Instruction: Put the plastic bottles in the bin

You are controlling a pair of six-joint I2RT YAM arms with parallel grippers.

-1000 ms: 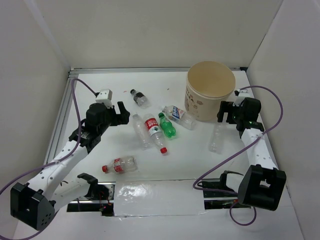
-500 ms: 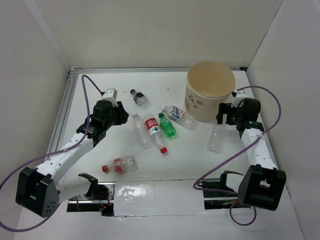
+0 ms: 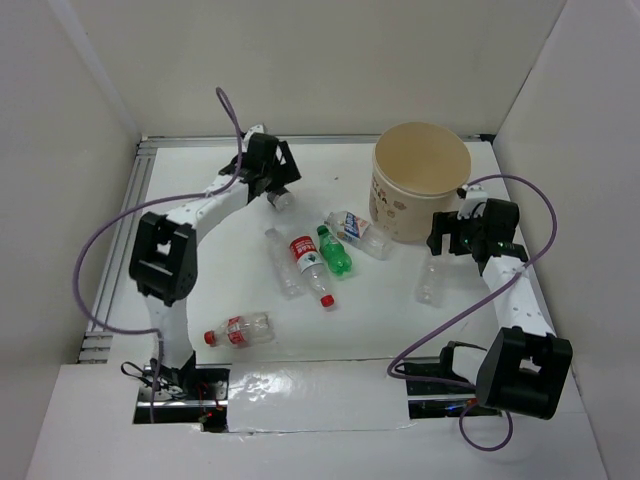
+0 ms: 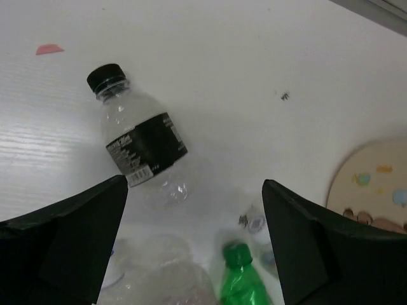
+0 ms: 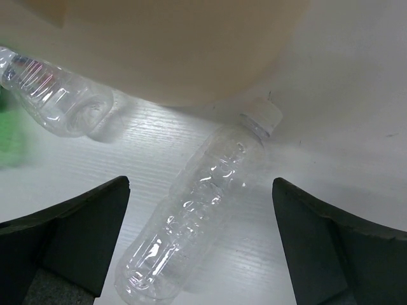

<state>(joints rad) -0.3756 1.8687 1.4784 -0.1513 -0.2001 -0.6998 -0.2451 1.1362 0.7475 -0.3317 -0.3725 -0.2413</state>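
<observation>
The tan bin (image 3: 421,180) stands at the back right. My left gripper (image 3: 272,177) is open and empty, just above a black-capped, black-labelled bottle (image 3: 283,200) that lies beyond the fingertips in the left wrist view (image 4: 141,149). My right gripper (image 3: 449,236) is open over a clear white-capped bottle (image 3: 432,280), which lies between the fingers untouched (image 5: 197,213). In the middle lie a clear bottle (image 3: 283,265), a red-labelled bottle (image 3: 310,268), a green bottle (image 3: 335,251) and a blue-labelled clear bottle (image 3: 358,232). A red-capped bottle (image 3: 238,329) lies near the front.
White walls close in the table on the left, back and right. A metal rail (image 3: 120,245) runs along the left edge. The bin wall (image 5: 178,44) stands right behind the right gripper. Purple cables loop off both arms.
My left arm has swung from the left-middle of the table far back and right, over the black-capped bottle. My right gripper has edged slightly left; no bottle moved.
</observation>
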